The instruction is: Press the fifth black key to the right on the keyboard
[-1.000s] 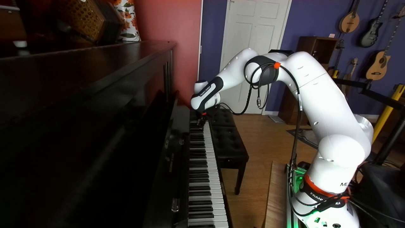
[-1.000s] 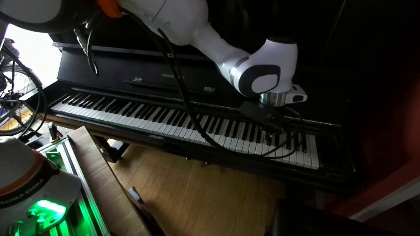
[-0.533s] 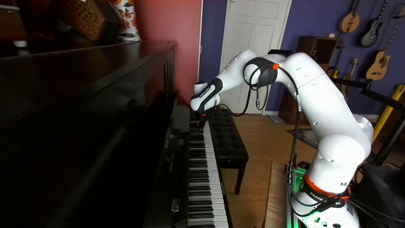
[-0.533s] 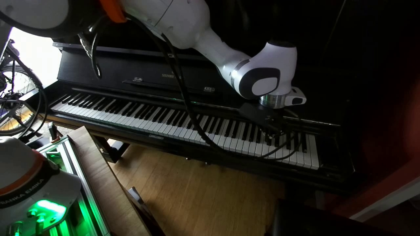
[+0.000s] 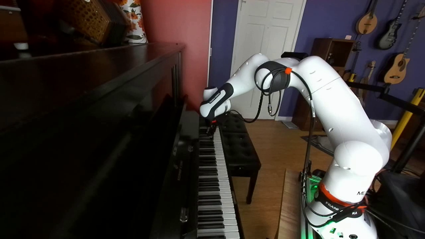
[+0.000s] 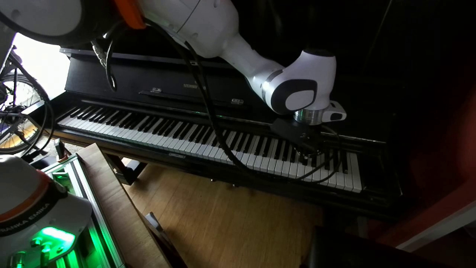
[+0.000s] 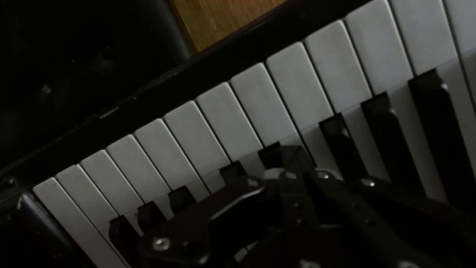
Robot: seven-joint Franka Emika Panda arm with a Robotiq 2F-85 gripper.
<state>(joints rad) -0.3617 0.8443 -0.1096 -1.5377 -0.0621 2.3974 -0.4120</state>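
The keyboard's white and short black keys run along the dark upright piano; the keyboard shows in both exterior views point(image 5: 226, 199) point(image 6: 186, 146). My gripper is over its far right part in both exterior views point(image 5: 211, 134) point(image 6: 307, 153). In the wrist view the keyboard point(image 7: 244, 111) crosses diagonally, its end at the lower left. There my gripper point(image 7: 296, 152) is shut and empty, its fingertips together beside and partly over a black key point(image 7: 270, 153). Whether they touch it I cannot tell. Another black key point(image 7: 341, 137) lies to their right; the gripper covers parts of several others.
A black padded bench point(image 5: 239, 146) stands along the keyboard's far front side. The piano's upright dark panel point(image 6: 141, 80) rises behind the keys. A black cable point(image 6: 219, 137) hangs from the arm across the keys. A wooden table point(image 6: 119, 208) stands beside the arm's base.
The arm and gripper have come down slightly toward the keys over the last second. The hanging cable has shifted a little. The gripper looks shut throughout, and the keyboard has not moved.
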